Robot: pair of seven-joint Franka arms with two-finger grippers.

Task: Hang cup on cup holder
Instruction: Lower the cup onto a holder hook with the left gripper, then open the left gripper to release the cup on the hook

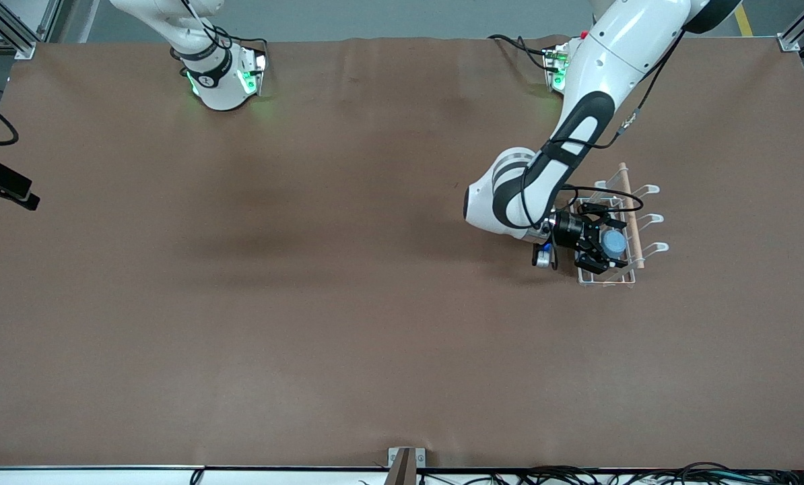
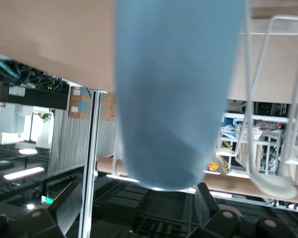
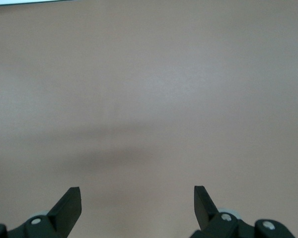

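The light-blue cup (image 1: 615,242) sits among the prongs of the white wire cup holder (image 1: 648,219), beside its wooden rod (image 1: 629,215), toward the left arm's end of the table. My left gripper (image 1: 611,244) is open, with a finger on each side of the cup and a gap between them. In the left wrist view the cup (image 2: 176,94) fills the middle with its closed end toward the gripper (image 2: 139,196), and a round-tipped prong (image 2: 275,186) shows beside it. My right gripper (image 3: 136,198) is open and empty over bare table, and its arm moves slowly.
The brown table cover (image 1: 308,303) spreads around the rack. The right arm's base (image 1: 220,74) and the left arm's base (image 1: 560,67) stand along the table's edge farthest from the front camera. The black device (image 1: 1,183) at the front view's left edge is my right gripper.
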